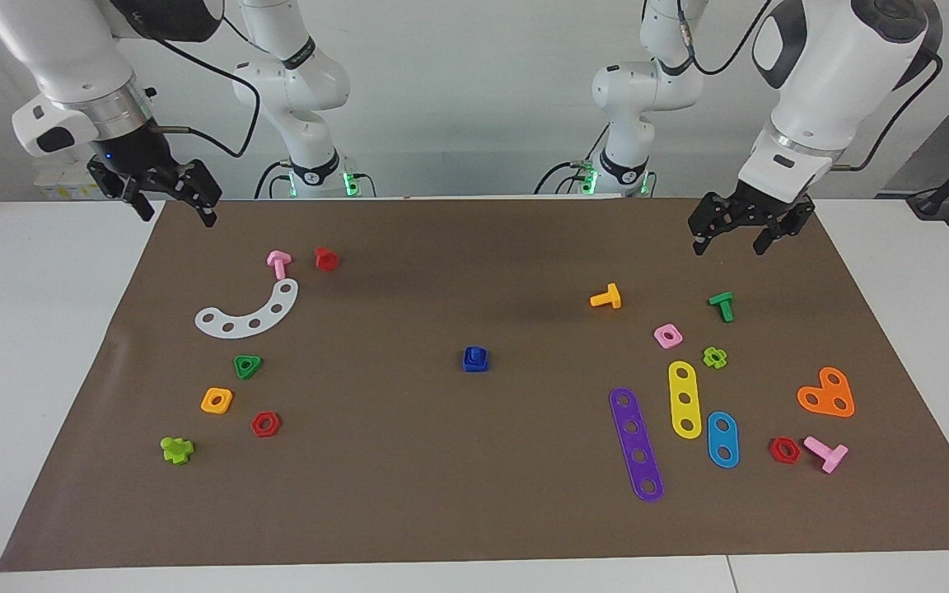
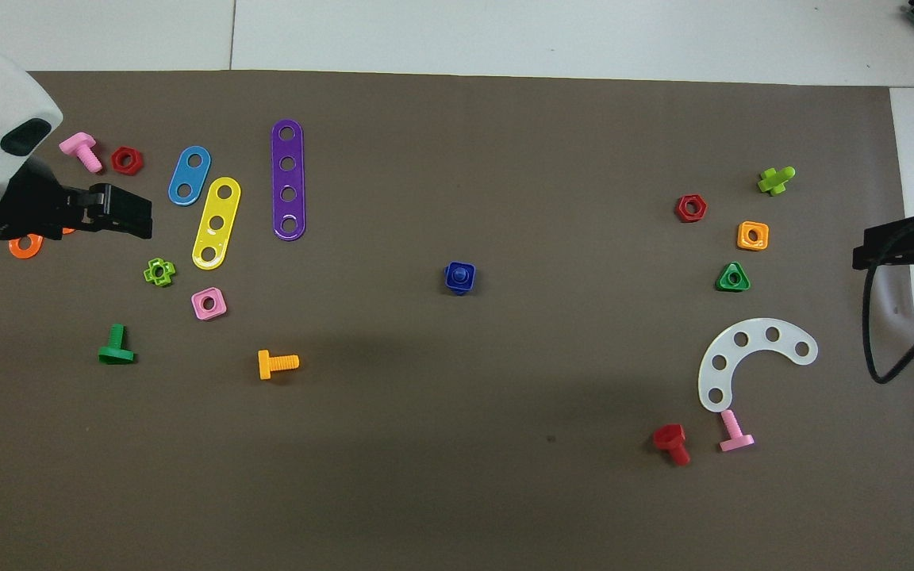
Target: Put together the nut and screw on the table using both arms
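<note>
Both grippers stand with jaws spread and nothing between them. Left gripper [image 1: 726, 235] hangs in the air over the mat near the left arm's end of the table, above the stretch of mat close to the green screw [image 1: 722, 305]. Right gripper [image 1: 168, 195] hangs over the mat's edge at the right arm's end, well apart from every part.

Nut [image 1: 475, 360] and screw [image 2: 461, 274] sit together as one dark-blue piece at the middle of the brown mat [image 1: 458, 494], well apart from both grippers. From the overhead view a round stem end shows in the centre of the square nut; the screw's triangular head is not visible and is probably underneath. How deep the stem is seated cannot be told.

Judgement: assembly appears done. The pair is joined, set down on the table [image 1: 21, 346], and released. Both arms look retired toward their own ends. No step seems left beyond parking the arms.

Other coloured nuts, screws and strips lie scattered toward both ends of the mat, none touching the blue pair.
</note>
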`<state>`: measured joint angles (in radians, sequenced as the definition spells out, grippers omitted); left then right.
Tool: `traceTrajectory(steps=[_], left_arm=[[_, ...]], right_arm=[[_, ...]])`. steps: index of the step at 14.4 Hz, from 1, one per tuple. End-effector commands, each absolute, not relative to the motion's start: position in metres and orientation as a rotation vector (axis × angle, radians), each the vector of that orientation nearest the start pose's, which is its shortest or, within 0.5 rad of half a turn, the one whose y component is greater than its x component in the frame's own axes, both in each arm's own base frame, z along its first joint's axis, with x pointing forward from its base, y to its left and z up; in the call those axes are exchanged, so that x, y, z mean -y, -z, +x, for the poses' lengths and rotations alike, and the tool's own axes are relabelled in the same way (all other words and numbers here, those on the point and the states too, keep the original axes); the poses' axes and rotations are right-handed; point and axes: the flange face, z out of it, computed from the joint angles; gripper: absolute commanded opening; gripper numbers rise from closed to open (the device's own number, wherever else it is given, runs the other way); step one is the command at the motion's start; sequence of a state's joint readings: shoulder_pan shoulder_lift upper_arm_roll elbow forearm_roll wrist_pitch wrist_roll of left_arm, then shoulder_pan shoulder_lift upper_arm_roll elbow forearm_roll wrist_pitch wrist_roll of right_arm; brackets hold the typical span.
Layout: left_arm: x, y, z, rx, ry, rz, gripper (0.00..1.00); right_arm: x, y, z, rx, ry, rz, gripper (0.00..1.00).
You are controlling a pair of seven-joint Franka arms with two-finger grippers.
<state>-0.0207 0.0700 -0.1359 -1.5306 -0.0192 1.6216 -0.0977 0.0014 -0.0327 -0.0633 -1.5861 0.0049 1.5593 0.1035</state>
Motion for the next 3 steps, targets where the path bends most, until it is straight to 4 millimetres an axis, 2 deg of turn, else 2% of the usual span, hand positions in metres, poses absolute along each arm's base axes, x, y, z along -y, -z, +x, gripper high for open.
traceTrajectory(steps=[1, 3], left_arm=[[0.0888, -0.6119, 0.5622, -0.079, 0.003, -3.178, 1.00], [0.0887, -0.6119, 0.5622, -0.086, 0.003, -3.177, 1.00]], right_arm=[[0.0341, -0.6308, 0.5326, -0.277, -0.017, -3.135, 1.00], [0.0328, -0.6290, 0.5314, -0.268, -0.014, -3.138, 1.00]])
